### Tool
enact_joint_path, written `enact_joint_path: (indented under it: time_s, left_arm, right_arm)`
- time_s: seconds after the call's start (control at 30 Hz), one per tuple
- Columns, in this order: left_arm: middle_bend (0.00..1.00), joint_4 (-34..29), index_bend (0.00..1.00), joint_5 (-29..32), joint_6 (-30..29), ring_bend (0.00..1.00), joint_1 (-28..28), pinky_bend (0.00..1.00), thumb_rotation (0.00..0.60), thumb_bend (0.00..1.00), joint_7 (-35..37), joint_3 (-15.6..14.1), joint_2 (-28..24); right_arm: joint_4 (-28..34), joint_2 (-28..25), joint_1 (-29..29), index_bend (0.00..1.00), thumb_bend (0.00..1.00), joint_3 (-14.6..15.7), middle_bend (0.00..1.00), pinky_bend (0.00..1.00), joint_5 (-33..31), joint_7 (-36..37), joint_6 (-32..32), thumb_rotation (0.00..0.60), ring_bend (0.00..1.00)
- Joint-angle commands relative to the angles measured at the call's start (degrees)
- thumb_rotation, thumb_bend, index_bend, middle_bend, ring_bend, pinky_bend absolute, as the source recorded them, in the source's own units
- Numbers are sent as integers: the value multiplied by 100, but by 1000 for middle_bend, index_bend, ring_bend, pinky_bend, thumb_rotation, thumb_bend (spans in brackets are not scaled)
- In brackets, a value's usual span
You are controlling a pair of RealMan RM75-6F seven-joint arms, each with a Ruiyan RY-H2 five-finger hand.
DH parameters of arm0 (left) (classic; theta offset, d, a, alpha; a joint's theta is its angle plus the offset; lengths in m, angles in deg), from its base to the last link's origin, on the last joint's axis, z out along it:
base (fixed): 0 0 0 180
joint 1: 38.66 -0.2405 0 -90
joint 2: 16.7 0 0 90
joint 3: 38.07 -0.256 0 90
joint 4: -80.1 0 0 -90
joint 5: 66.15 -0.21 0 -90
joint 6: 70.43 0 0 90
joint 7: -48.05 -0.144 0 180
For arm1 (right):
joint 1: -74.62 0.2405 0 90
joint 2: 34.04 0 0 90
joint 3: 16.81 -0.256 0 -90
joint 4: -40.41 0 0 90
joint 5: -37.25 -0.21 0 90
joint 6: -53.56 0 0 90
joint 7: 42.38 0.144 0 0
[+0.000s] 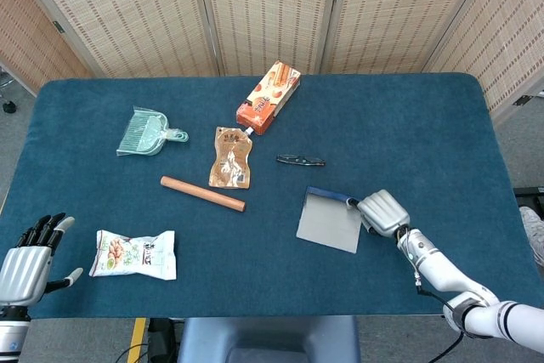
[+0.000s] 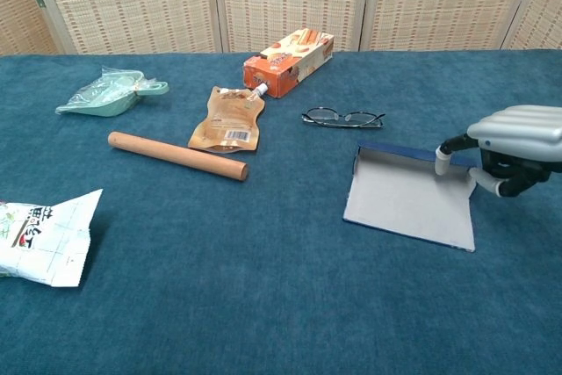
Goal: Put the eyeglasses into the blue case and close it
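A white snack packet (image 2: 44, 236) lies at the near edge of the blue-covered table (image 1: 408, 116), close to the robot's idle left hand (image 1: 30, 261), fingers apart and holding nothing. Across the table, the right hand (image 2: 509, 151) is moving at the far corner of the blue case (image 2: 408, 199), which lies flat with its grey lining up; whether the fingers actually pinch its edge cannot be told. The eyeglasses (image 2: 342, 118) sit folded just beyond the case, untouched. Loading and closing both appear still to be done.
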Motion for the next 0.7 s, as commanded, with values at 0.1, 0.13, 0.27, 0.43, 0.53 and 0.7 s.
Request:
enact_joint_path:
  time_s: [0.1,0.13,0.27,0.43,0.53,0.7]
  left_arm:
    - [132,-20,179,12,-5,103,-3,216,600,196,-16,5,-17]
    - [132,-24,179,16,0,103,-2,216,600,196,-17,7,-22]
    - [132,-33,179,3,13,103,6,216,600,196,-20,0,-24]
    - [132,-21,179,20,8,103,-11,216,600,196,-5,-9,-31]
    - [132,-3,179,34,1,103,-32,216,600,196,6,-22,-31]
    - [132,23,179,88,-8,103,-85,216,600,196,30,-49,-52]
  right_arm:
    - [39,113,110,281,683,-256,1000,1000,80,577,138,600,1000]
    - [13,145,155,281,683,-324,1000,1000,81,652,145,600,1000]
    - [-272,368,383,281,689,-590,1000,1000,-139,786,-47,600,1000]
    - [-655,713,764,281,698,-796,1000,1000,-498,527,-503,600,1000]
    - [-881,888,956,281,718,-839,1000,1000,-736,352,-805,600,1000]
    - [-961,991,1097,282,737,-772,1000,1000,-936,135,-1066,600,1000]
